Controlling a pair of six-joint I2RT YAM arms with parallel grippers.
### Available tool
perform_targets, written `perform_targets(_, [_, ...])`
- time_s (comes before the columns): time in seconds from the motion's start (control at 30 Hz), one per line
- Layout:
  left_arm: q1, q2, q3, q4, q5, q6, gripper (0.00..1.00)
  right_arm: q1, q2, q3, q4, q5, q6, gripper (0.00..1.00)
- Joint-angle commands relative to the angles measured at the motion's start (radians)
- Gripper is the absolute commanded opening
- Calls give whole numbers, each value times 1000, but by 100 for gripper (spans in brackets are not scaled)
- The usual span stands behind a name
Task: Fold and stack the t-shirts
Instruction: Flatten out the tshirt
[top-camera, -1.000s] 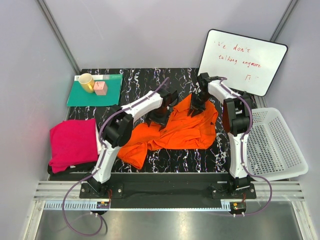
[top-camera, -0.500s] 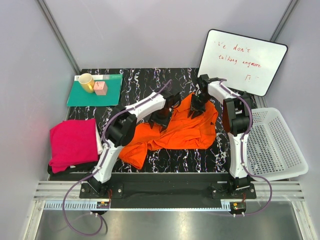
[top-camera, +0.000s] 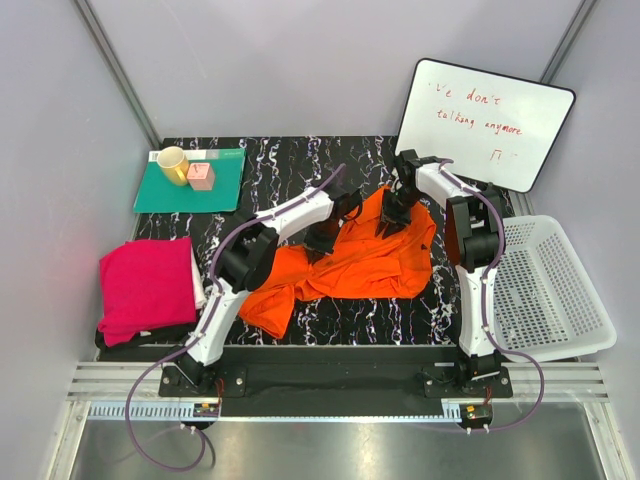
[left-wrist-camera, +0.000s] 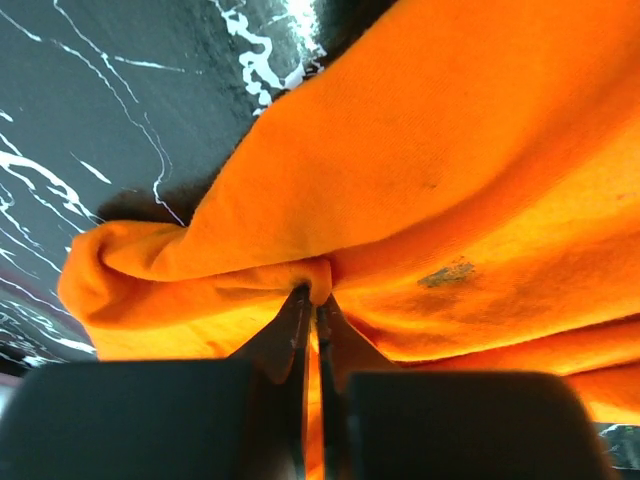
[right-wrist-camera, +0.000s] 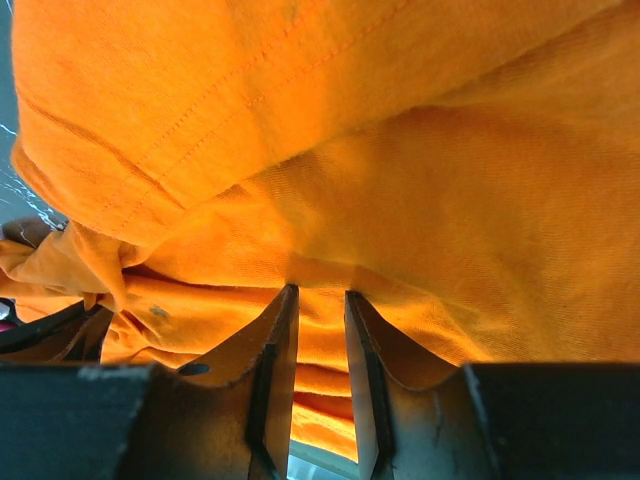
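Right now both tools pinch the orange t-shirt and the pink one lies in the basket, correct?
No: top view shows the pink t-shirt on the table's left end, not in the basket. Left tool and right tool do pinch the orange t-shirt.

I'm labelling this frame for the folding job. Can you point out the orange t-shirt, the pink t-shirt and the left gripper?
orange t-shirt (top-camera: 375, 262), top view, middle of its spread body.
pink t-shirt (top-camera: 148, 285), top view, centre of its upper face.
left gripper (left-wrist-camera: 313, 297), left wrist view, between its closed fingertips.
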Motion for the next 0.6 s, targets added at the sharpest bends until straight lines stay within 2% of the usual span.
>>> perform_targets(0.0, [-2, -43, 13, -11, -32, -1, 0, 4, -53, -10, 20, -21, 3, 33])
perform_targets(0.33, [18, -161, 4, -80, -142, -13, 0, 4, -39, 7, 22, -25, 8, 33])
perform_targets(0.47, [54, -206, -7, -108, -179, -7, 9, 4, -41, 1, 22, -24, 3, 33])
perform_targets(0.57, [90, -224, -24, -112, -203, 7, 11, 4, -41, -2, 22, -22, -1, 33])
